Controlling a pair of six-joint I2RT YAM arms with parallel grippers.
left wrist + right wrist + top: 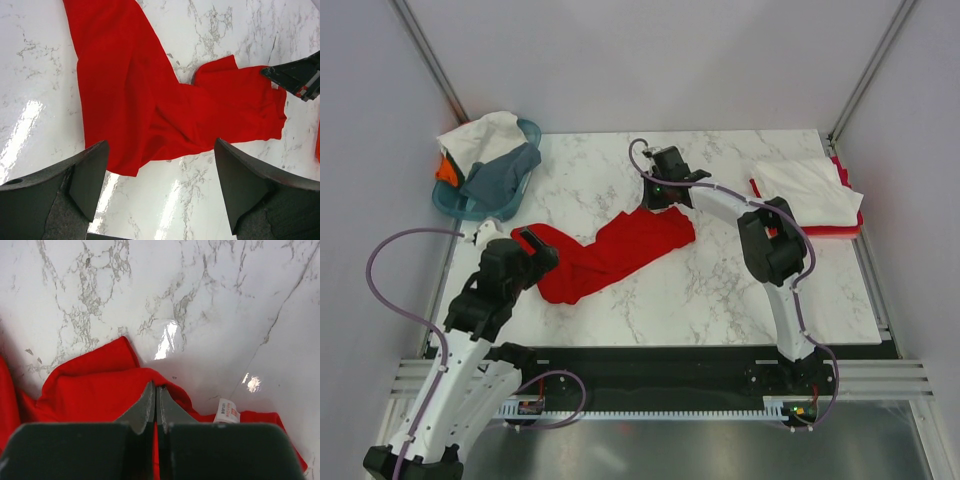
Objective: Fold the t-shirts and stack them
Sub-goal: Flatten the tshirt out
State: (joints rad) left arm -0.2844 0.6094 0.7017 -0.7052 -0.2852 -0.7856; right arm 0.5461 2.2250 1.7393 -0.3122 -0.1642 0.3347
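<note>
R gripper (156,390) clenched tight, pinching far edge of bright red cloth t-shirt (615,250) beside its white label (226,411). L gripper (160,145) jaws wide apart, nothing held, hovers over shirt's near-left end. Shirt lies crumpled diagonally mid white marble-pattern tabletop (720,290). Far right: white folded tee (810,185) atop red folded tee (845,228). Far left: teal plastic basket (480,212) w/ white tee (480,135), grey tee (500,172), orange tee (445,170).
</note>
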